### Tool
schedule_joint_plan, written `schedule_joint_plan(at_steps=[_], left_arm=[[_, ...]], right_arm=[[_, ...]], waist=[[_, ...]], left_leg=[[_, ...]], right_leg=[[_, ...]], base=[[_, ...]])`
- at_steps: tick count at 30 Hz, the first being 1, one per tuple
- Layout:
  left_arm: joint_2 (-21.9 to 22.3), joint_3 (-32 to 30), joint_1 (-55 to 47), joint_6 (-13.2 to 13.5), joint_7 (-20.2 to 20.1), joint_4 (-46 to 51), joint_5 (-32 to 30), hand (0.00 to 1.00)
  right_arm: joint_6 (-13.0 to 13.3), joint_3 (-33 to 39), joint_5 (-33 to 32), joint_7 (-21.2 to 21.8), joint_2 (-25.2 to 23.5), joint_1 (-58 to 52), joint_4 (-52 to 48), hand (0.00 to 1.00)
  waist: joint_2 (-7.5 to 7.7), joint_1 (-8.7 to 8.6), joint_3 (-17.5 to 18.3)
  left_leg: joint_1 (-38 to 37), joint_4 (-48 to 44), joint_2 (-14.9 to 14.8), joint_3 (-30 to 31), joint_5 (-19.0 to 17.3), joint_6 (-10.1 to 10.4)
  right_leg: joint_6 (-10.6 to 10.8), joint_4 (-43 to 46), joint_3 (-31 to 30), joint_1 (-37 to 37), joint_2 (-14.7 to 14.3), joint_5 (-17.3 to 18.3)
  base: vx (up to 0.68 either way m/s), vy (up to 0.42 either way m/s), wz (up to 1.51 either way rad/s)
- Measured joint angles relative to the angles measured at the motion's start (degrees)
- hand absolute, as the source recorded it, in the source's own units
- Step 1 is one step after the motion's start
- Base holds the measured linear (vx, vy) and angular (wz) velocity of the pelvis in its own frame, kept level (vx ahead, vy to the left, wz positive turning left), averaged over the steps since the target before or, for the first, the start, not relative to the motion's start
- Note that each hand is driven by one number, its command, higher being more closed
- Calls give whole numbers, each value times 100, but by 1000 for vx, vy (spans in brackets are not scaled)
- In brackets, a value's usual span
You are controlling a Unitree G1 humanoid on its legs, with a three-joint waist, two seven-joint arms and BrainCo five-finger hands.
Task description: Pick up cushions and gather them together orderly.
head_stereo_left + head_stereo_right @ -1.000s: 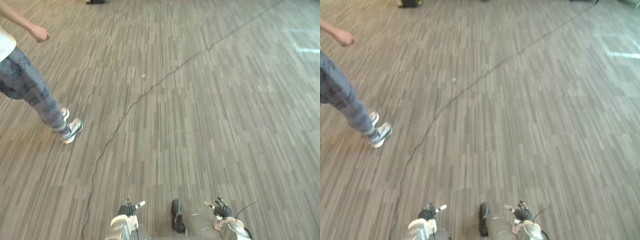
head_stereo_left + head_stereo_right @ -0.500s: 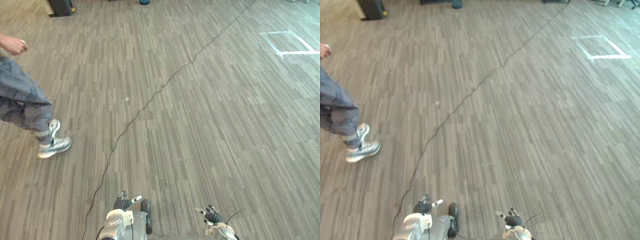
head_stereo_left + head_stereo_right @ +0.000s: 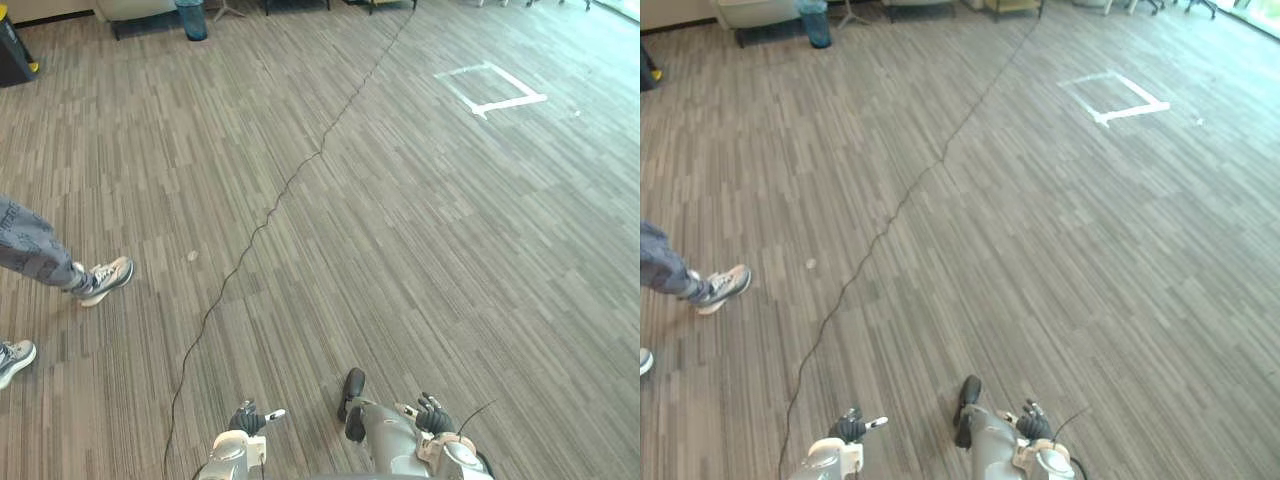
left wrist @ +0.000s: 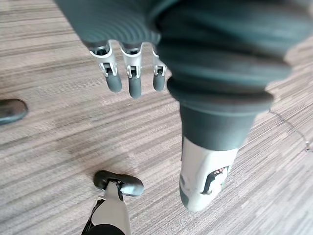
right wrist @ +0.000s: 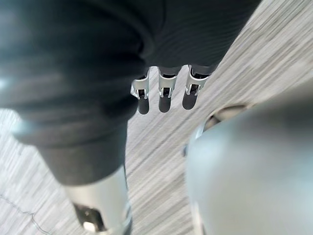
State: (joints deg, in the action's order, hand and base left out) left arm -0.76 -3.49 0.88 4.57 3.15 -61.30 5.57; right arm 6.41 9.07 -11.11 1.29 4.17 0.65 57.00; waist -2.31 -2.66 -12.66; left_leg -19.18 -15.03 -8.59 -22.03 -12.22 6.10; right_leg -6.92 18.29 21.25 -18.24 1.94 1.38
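Left hand (image 3: pixel 249 418): low at the near edge of the eye views, left of centre. In its wrist view the fingers (image 4: pixel 133 81) hang straight and side by side, with the thumb (image 4: pixel 208 176) set well apart. Nothing is held or touched; bare floor lies past the tips.
Right hand (image 3: pixel 432 415): low at the near edge, right of centre. In its wrist view the fingers (image 5: pixel 164 98) hang straight in a row, spread from the thumb. It is empty and clear of the floor.
Floor (image 3: pixel 420 230): grey striped planks, flat, running from the hands to the far edge. The widest open room lies ahead and to the right.
Tape mark (image 3: pixel 492 90): white angled outline stuck flat on the floor, far right, well apart from both hands.
Person: at the left edge; one trouser leg with a pale shoe (image 3: pixel 106 281) tilted on its toe, and a second shoe (image 3: pixel 14 361) nearer, partly cut by the edge. Both are well apart from the left hand.
Spot (image 3: pixel 192 256): small pale fleck on the floor, just right of the tilted shoe.
Bin (image 3: pixel 194 18): blue, upright, at the far edge, left of centre.
Padded block (image 3: pixel 135 8): pale, on the floor just left of the bin, cut by the far edge. It may be a cushion or a seat base; at this range it cannot be told.
Dark object (image 3: pixel 10 50): at the far left corner, with a yellow part at its foot.
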Motion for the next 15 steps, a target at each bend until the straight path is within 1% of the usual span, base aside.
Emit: schedule_joint_plan(at_steps=[1,2,3,4,5,6,7,8,9,10,11,12,13,14,15], left_arm=[[6,-57,-21,0,0,1,-1,0],[24,-188,-58,5,-2,88,1,0],[62,-340,-59,10,-3,168,17,0],[88,-450,-64,12,-11,236,19,0],[119,-597,-71,16,-4,363,19,0],[105,-605,-79,20,0,398,18,0],[60,-615,-81,69,5,527,18,0],[51,-614,-82,103,5,565,21,0],[45,-631,-83,138,4,616,31,0],[48,-657,-84,138,8,628,37,0],[49,-652,-83,140,11,623,49,0],[43,-646,-86,141,20,597,85,0],[41,-599,-87,138,28,575,103,0],[42,-527,-84,134,36,538,123,0],[30,-497,-87,139,37,532,128,0]], right_arm=[[-3,-4,0,0,5,-12,-6,0],[-4,-35,-1,5,26,-61,-26,0],[-21,-53,-6,-6,27,-67,-23,0],[-20,-84,-7,-11,24,-75,-24,0],[-30,-166,-8,-20,9,-91,-28,0],[-30,-217,-12,-22,-6,-99,-27,0],[-35,-313,-13,-18,-33,-113,30,0],[-43,-317,-13,-15,-46,-117,39,0],[-46,-309,-14,-20,-66,-60,26,0],[-45,-299,-14,-22,-72,-55,18,0],[-48,-300,-14,-22,-76,-58,26,0],[-48,-307,-14,-23,-82,-72,43,0],[-48,-312,-14,-24,-76,-81,51,0],[-44,-316,-11,-25,-41,-131,52,0],[-44,-320,-12,-25,-34,-201,54,0]], waist=[[-20,-11,-10],[-79,-14,-21],[-98,30,-73],[-84,59,-98],[-23,140,-152],[13,190,-160],[109,280,-144],[153,321,-150],[143,359,-164],[121,355,-173],[124,355,-173],[128,358,-160],[89,362,-137],[9,368,-86],[0,413,-70]], left_leg=[[213,-596,-149,76,90,110],[888,-2331,-543,464,696,300],[1366,-3613,-758,665,690,339],[1546,-4058,-817,688,605,366],[1869,-4584,-773,702,340,330],[2055,-4614,-734,695,211,272],[2541,-4224,-545,679,-71,102],[2706,-3962,-480,683,-155,32],[3036,-3256,-335,725,-241,-81],[3250,-2608,-187,848,-251,-97],[3318,-1779,35,1115,-168,-57],[3329,-344,343,1636,209,106],[3381,213,403,1867,448,196],[3540,534,408,2085,690,158],[3577,496,399,2101,889,65]], right_leg=[[-15,-10,-37,98,-83,95],[-56,-154,-192,433,-333,290],[-194,-251,-411,761,-551,379],[-231,-298,-536,953,-646,441],[-380,-461,-885,1420,-794,609],[-394,-577,-1029,1612,-825,648],[-303,-884,-1442,2038,-856,635],[-270,-967,-1574,2153,-852,651],[-171,-1098,-1890,2411,-843,703],[-103,-1186,-2109,2609,-814,747],[-18,-1290,-2298,2768,-736,797],[117,-1489,-2621,3037,-630,880],[189,-1605,-2759,3159,-602,936],[300,-1653,-2907,3293,-584,1086],[316,-1610,-2984,3371,-556,1229]], base=[[530,-264,-60],[542,-176,-72],[545,-143,-83],[554,-101,-112],[434,-64,-102],[610,-70,-146],[473,-30,-120],[538,-4,-147],[466,68,-116],[493,100,-120],[531,168,-119],[548,225,-111],[680,332,-117],[587,326,-90],[630,373,-93]])
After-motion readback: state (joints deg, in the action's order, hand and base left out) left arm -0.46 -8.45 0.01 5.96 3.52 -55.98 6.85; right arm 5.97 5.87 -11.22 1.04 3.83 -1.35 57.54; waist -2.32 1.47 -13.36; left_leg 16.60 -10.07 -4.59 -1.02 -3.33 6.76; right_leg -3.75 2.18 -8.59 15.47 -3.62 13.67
